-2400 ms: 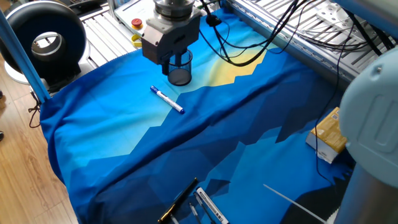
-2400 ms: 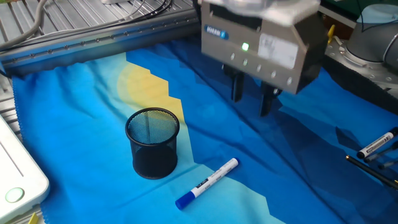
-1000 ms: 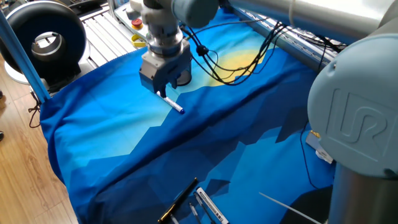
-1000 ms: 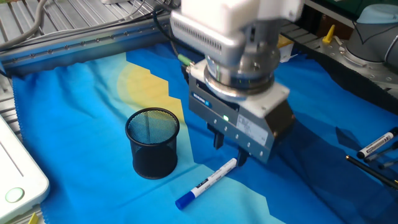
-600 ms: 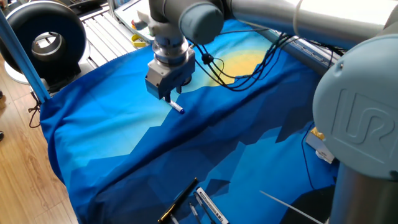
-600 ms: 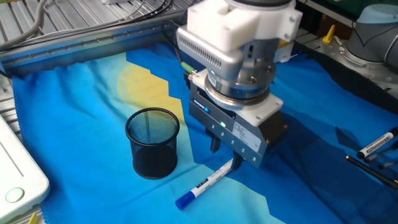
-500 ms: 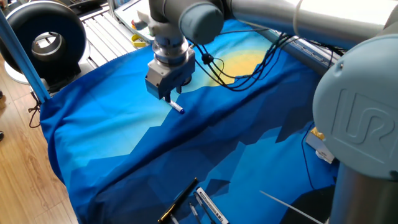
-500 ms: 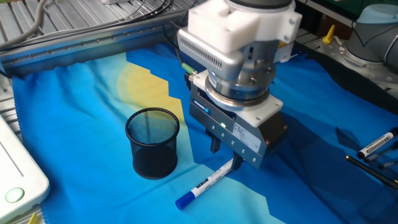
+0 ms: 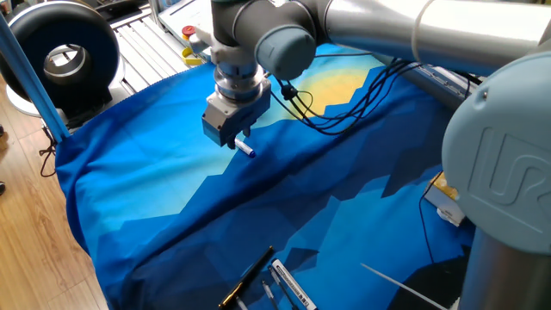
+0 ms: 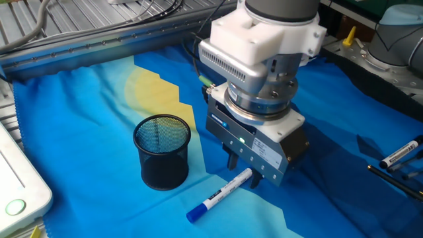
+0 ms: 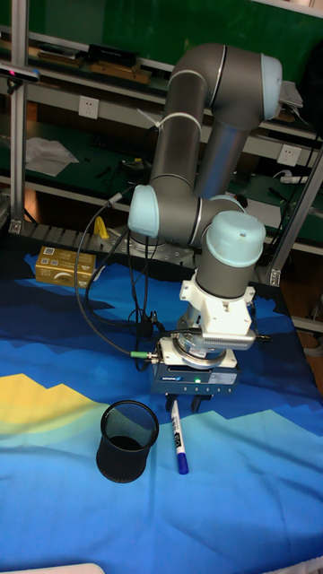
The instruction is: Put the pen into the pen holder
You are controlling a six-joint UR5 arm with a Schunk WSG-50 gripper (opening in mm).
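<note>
The pen [image 10: 221,192], white with a dark blue cap, lies flat on the blue cloth to the right of the pen holder [image 10: 162,153], an upright dark mesh cup. My gripper [image 10: 243,172] is down over the pen's white end, open, with one finger on each side of the barrel. In the tall fixed view the pen [image 11: 179,437] points toward the camera from between the fingers of the gripper [image 11: 184,408], and the pen holder [image 11: 128,439] stands just to its left. From the opposite side only the pen's end [image 9: 246,151] shows below the gripper [image 9: 229,140]; the pen holder is hidden there.
Silver-grey pens [image 10: 400,154] and a black pen [image 10: 395,181] lie far right on the cloth, seen also as pens [image 9: 277,285] at the front edge. A yellow box [image 9: 451,193] sits at the cloth's side. A white device [image 10: 18,192] stands left of the cup. Cables [image 9: 344,103] trail from the wrist.
The gripper came straight down from high above the pen, so its open fingers now straddle the pen's white end. Pen and cup have not moved.
</note>
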